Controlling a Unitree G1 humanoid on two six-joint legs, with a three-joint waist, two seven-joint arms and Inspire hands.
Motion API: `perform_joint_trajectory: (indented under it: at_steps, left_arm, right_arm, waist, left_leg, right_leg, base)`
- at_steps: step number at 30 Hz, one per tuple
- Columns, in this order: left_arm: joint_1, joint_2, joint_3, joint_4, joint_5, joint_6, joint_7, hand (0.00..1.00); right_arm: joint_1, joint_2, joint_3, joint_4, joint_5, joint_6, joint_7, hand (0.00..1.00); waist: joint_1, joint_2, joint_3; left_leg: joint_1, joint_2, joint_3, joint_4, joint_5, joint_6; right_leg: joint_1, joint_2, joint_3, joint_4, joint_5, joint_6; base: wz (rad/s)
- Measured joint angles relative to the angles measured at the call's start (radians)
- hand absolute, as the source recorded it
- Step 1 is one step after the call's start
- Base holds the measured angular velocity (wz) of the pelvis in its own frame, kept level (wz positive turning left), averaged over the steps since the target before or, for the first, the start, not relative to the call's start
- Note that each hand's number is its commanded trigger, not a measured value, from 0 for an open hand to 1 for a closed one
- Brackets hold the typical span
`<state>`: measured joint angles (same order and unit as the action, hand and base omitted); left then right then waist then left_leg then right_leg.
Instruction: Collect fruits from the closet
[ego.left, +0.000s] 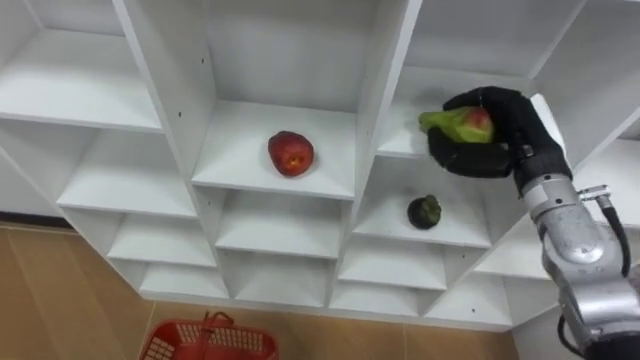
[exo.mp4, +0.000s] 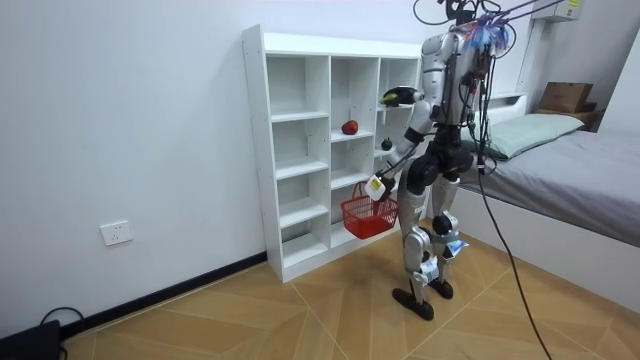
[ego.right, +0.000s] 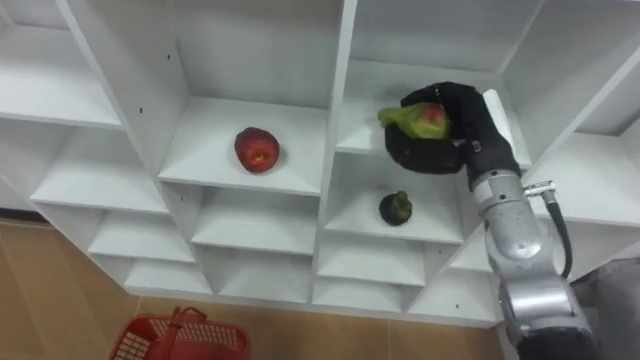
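A green fruit with a red blush is in my black right hand, whose fingers curl round it in front of the upper right compartment of the white closet. A red apple lies on the middle shelf to the left. On the shelf below my right hand rests a small dark green fruit. In the room view I stand facing the closet, and my left hand hangs low with the red basket held by its handle, clear of the floor.
The closet's other compartments are bare white shelves. The red basket shows at the bottom left over wooden floor. A bed stands close behind me on the room view's right.
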<state>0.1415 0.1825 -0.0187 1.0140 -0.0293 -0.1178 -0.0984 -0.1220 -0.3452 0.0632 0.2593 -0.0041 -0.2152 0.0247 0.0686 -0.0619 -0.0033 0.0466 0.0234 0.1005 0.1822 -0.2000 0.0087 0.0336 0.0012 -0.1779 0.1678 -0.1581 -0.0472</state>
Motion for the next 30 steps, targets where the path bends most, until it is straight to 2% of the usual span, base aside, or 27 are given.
perform_joint_trajectory:
  at_steps: [3, 5, 11, 12, 13, 15, 18, 24, 27, 30]
  left_arm:
    - [0.001, 0.000, 0.001, 0.000, -0.001, -0.006, 0.002, 1.00]
    - [0.001, 0.000, 0.001, 0.000, -0.001, -0.008, 0.002, 1.00]
    - [-0.002, 0.000, -0.009, -0.025, -0.006, -0.021, 0.001, 1.00]
    - [-0.002, 0.000, -0.015, -0.035, -0.006, -0.022, 0.001, 1.00]
    - [-0.003, 0.000, -0.023, -0.056, -0.008, -0.025, 0.001, 1.00]
    - [-0.014, 0.001, -0.035, -0.064, -0.033, -0.040, 0.001, 1.00]
    - [-0.026, 0.000, -0.056, -0.065, -0.079, -0.044, 0.001, 1.00]
    - [-0.042, 0.001, -0.067, -0.105, -0.098, -0.048, 0.001, 1.00]
    - [-0.046, 0.000, -0.086, -0.196, -0.099, -0.049, 0.007, 1.00]
    - [-0.111, -0.001, -0.127, -0.211, -0.145, -0.061, 0.009, 1.00]
  right_arm:
    - [0.074, 0.014, 0.004, -0.110, -0.011, 0.002, 0.044, 1.00]
    - [0.090, 0.030, 0.003, -0.139, -0.005, 0.002, 0.063, 1.00]
    - [0.120, 0.052, 0.004, -0.202, -0.003, -0.003, 0.129, 1.00]
    - [0.126, 0.055, 0.004, -0.203, -0.003, -0.003, 0.133, 1.00]
    - [0.140, 0.063, 0.005, -0.210, -0.003, -0.003, 0.141, 1.00]
    - [0.168, 0.064, 0.019, -0.233, 0.001, -0.003, 0.154, 1.00]
    - [0.202, 0.064, 0.052, -0.246, 0.002, -0.003, 0.190, 1.00]
    - [0.221, 0.068, 0.075, -0.246, 0.002, -0.003, 0.229, 1.00]
    - [0.221, 0.072, 0.100, -0.234, 0.000, -0.003, 0.228, 1.00]
    - [0.218, 0.076, 0.165, -0.171, -0.010, -0.004, 0.219, 1.00]
  waist:
    - [-0.017, 0.004, 0.0005]
    - [-0.035, 0.004, 0.0005]
    - [-0.050, 0.012, 0.0044]
    - [-0.052, 0.013, 0.0046]
    - [-0.051, 0.013, -0.0001]
    - [-0.050, 0.016, 0.0010]
    - [-0.042, 0.022, 0.0022]
    - [-0.054, 0.014, 0.0047]
    - [-0.061, 0.006, 0.0059]
    - [-0.058, 0.006, 0.0085]
  left_leg:
    - [-0.001, 0.000, 0.000, 0.000, 0.000, 0.000]
    - [-0.001, 0.000, 0.005, 0.003, 0.000, 0.000]
    - [-0.003, 0.001, 0.011, 0.005, 0.000, 0.000]
    - [-0.005, 0.001, 0.011, 0.006, 0.000, 0.000]
    - [-0.012, 0.001, 0.012, 0.007, 0.000, 0.001]
    - [-0.018, 0.001, 0.013, 0.008, 0.000, 0.001]
    - [-0.019, 0.002, 0.023, 0.006, 0.000, 0.001]
    - [-0.027, 0.000, 0.025, 0.007, 0.000, 0.001]
    - [-0.052, 0.002, 0.033, 0.018, 0.000, 0.001]
    - [-0.076, 0.004, 0.034, 0.023, 0.003, 0.005]
  right_leg:
    - [0.000, 0.000, 0.000, 0.001, 0.000, 0.000]
    - [0.000, 0.000, 0.002, 0.002, 0.000, 0.000]
    - [-0.002, 0.003, 0.014, 0.003, 0.004, 0.001]
    - [-0.003, 0.002, 0.014, 0.003, 0.004, 0.001]
    - [-0.015, 0.002, 0.014, 0.005, 0.004, 0.001]
    - [-0.023, 0.002, 0.014, 0.008, 0.005, 0.000]
    - [-0.036, 0.003, 0.029, 0.018, 0.005, 0.000]
    - [-0.048, 0.003, 0.038, 0.021, 0.005, 0.000]
    - [-0.070, 0.002, 0.039, 0.025, 0.008, 0.001]
    - [-0.088, 0.003, 0.039, 0.025, 0.015, 0.000]
  base:
    - [0.00]
    - [0.00]
    - [-0.04]
    - [0.00]
    - [0.00]
    - [-0.03]
    - [-0.15]
    - [-0.05]
    - [0.00]
    - [0.00]
